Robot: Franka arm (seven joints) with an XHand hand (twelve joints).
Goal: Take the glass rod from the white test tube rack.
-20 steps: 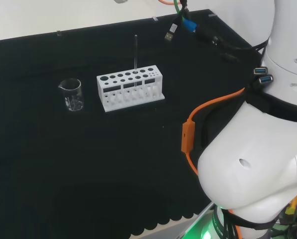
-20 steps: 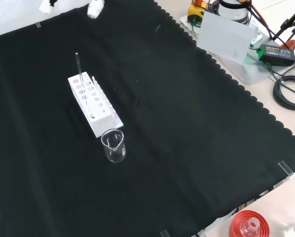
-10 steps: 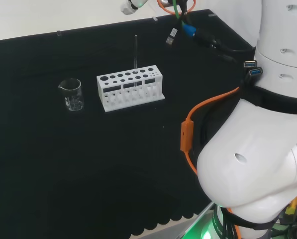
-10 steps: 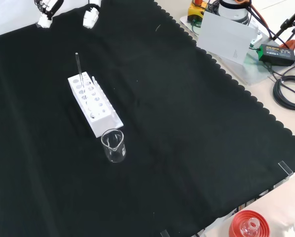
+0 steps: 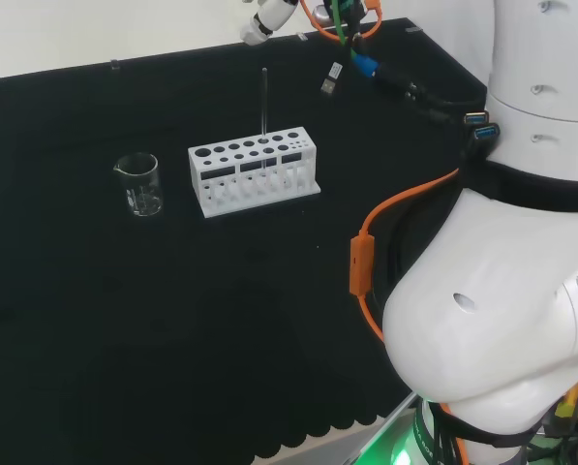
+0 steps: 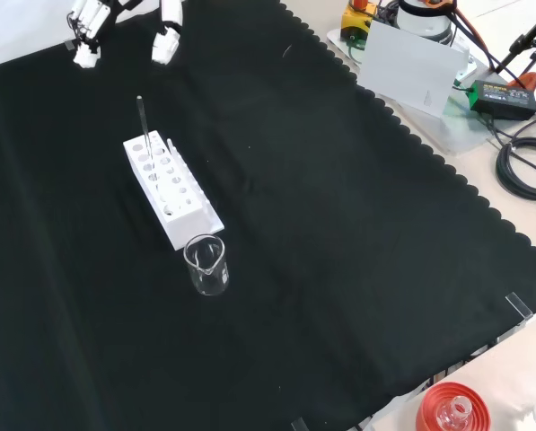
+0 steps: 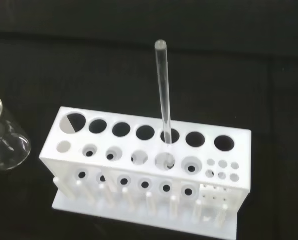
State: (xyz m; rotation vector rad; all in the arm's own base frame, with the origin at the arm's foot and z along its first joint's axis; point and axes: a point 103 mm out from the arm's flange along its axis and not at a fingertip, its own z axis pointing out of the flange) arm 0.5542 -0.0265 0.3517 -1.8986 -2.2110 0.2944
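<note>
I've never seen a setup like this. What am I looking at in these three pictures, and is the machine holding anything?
It is one white robot arm with a black and white hand with two fingers. One camera looks from behind and above the arm, so its big white links stand at that picture's right. Another looks down from the front, where the hand comes in at the top. The third sits at the wrist and looks closely at the ware. On the black cloth stands a white test tube rack with a clear glass rod upright in one hole, and a small glass beaker next to the rack. The hand holds nothing; it hangs with fingers open, apart from the rod.
</note>
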